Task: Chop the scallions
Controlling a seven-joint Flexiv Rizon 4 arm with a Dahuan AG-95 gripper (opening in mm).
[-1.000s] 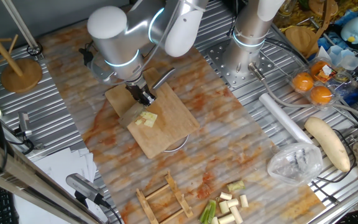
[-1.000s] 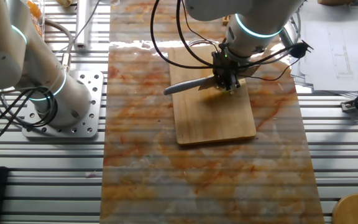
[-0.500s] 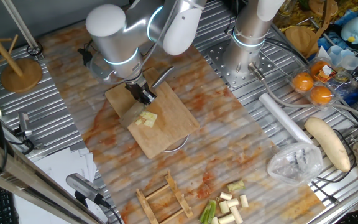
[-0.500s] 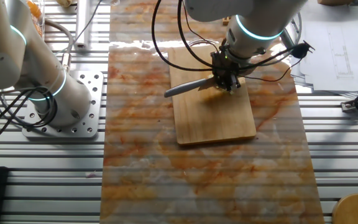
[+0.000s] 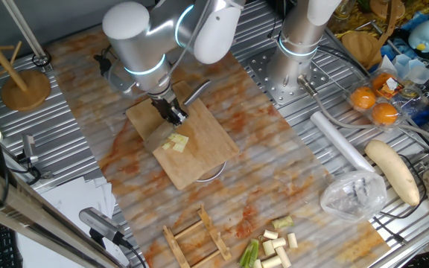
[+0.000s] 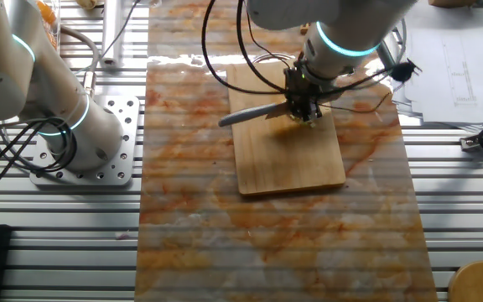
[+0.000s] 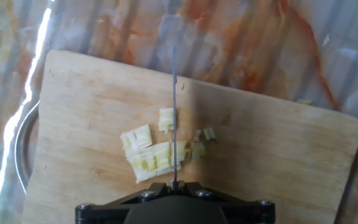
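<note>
Wooden board point(image 5: 192, 145) holds the scallions point(image 7: 153, 154), pale little bits in its middle. They look light, soft and wet, so they may slide. My pincer point(image 5: 172, 113) pinches the knife point(image 6: 254, 113) handle above them.

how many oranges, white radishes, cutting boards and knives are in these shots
oranges: 3
white radish: 1
cutting board: 1
knife: 1
total: 6
</note>
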